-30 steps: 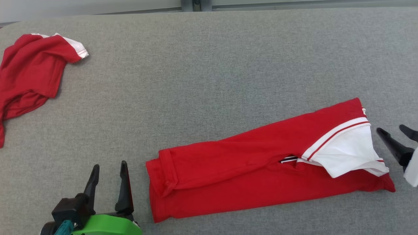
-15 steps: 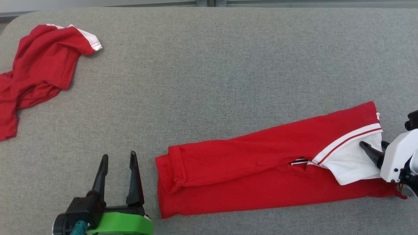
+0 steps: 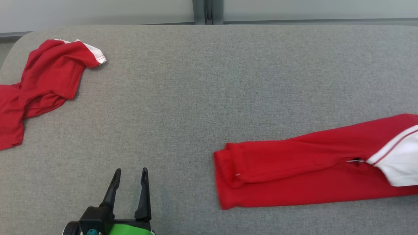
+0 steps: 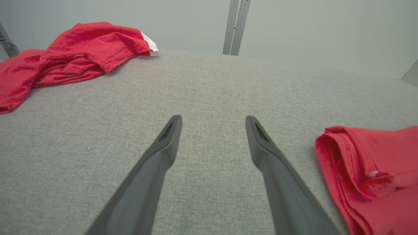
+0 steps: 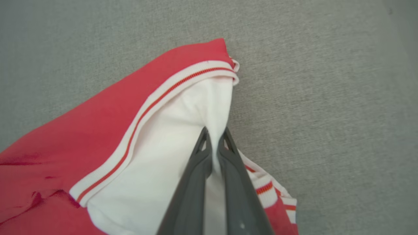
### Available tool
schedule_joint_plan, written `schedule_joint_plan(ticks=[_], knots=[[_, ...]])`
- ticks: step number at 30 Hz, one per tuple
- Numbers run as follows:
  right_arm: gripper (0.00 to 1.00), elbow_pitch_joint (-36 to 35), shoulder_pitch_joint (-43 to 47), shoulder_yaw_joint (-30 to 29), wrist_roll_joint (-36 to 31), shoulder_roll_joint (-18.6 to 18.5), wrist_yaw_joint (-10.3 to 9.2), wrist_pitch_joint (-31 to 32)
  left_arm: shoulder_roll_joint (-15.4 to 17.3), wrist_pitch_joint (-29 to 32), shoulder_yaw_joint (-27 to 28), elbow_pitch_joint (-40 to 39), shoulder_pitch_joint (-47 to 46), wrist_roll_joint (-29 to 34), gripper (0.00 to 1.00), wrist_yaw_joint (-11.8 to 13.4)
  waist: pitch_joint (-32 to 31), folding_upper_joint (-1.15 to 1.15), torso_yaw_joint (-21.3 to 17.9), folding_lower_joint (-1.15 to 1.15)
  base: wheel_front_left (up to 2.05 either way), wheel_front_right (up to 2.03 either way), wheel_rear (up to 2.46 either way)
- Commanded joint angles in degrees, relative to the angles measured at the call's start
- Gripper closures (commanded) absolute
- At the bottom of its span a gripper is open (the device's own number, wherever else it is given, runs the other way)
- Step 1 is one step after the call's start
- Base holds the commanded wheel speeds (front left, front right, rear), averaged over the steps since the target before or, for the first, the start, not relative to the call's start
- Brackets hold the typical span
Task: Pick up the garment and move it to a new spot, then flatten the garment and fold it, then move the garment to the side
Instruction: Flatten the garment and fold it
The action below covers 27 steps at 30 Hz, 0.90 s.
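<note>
Grey padded table (image 3: pixel 209 81). Folded red garment (image 3: pixel 310 169) lies front-R as a long strip, running off R edge of head view. 2nd red shirt (image 3: pixel 42 75) crumpled at far-L corner. R gripper (image 5: pixel 215 130) clenched on garment's white panel. L gripper (image 3: pixel 131 169) released, over bare table, apart from garment's L end.

Folded red-and-white garment (image 3: pixel 303 173) lies lengthwise, lower right.

Right pincer (image 5: pixel 214 131) now clamps garment (image 3: pixel 294 169), dragged rightward (camera also shifted).
</note>
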Motion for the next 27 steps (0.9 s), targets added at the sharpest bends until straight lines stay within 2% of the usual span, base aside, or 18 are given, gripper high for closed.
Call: schedule_joint_plan(ticks=[1,4,6,9,11,16,19,22,27], knots=[[1.00,1.48,0.60,-2.73,-0.77,-1.88,-0.10,-0.81,-0.37,-0.16,0.40,0.46,0.69,1.11,0.00,-0.71,-0.64,0.00,0.47,0.00,0.00,0.00,0.00],[1.00,4.10,1.22,-8.95,-2.15,-5.67,-0.09,-0.91,-1.07,-0.15,0.89,1.09,0.56,1.63,0.00,-1.85,-1.39,0.00,1.23,0.00,0.00,0.00,0.00],[1.00,3.18,1.57,-11.10,-2.41,-6.77,-0.05,0.28,-1.54,-0.16,1.28,1.50,0.87,1.61,0.00,-2.24,-1.97,0.00,1.48,0.00,0.00,0.00,0.00],[1.00,-1.25,1.11,-11.31,-1.53,-6.81,-0.06,2.44,-1.97,-0.15,1.52,2.03,1.29,1.36,0.00,-2.59,-2.67,0.00,1.41,0.00,0.00,0.00,0.00],[1.00,-6.38,1.39,-9.11,-0.44,-5.47,-0.05,4.38,-2.19,-0.15,1.35,2.20,1.53,1.09,0.00,-2.79,-3.28,0.00,1.29,0.00,0.00,0.00,0.00],[1.00,-20.78,5.03,0.17,2.64,0.68,-0.06,7.45,-2.36,-0.16,-0.08,2.20,1.97,-0.71,0.00,-1.97,-3.99,0.00,1.03,0.00,0.00,0.00,0.00],[1.00,-25.76,7.43,5.65,1.90,4.51,-0.06,6.57,-2.35,-0.16,-1.03,2.07,1.64,-1.54,0.00,-1.22,-3.77,0.00,0.97,0.00,0.00,0.00,0.00],[1.00,-27.28,8.55,10.55,-0.04,9.50,-0.06,3.75,-2.35,-0.16,-1.30,2.29,1.15,-1.93,0.00,-0.88,-3.23,0.00,0.82,0.00,0.00,0.00,0.00],[1.00,-24.27,8.81,14.76,-3.54,16.95,-0.05,-1.69,-2.35,-0.16,-1.28,2.63,1.17,-1.59,0.00,-0.63,-2.77,0.00,0.67,0.00,0.00,0.00,0.00]])
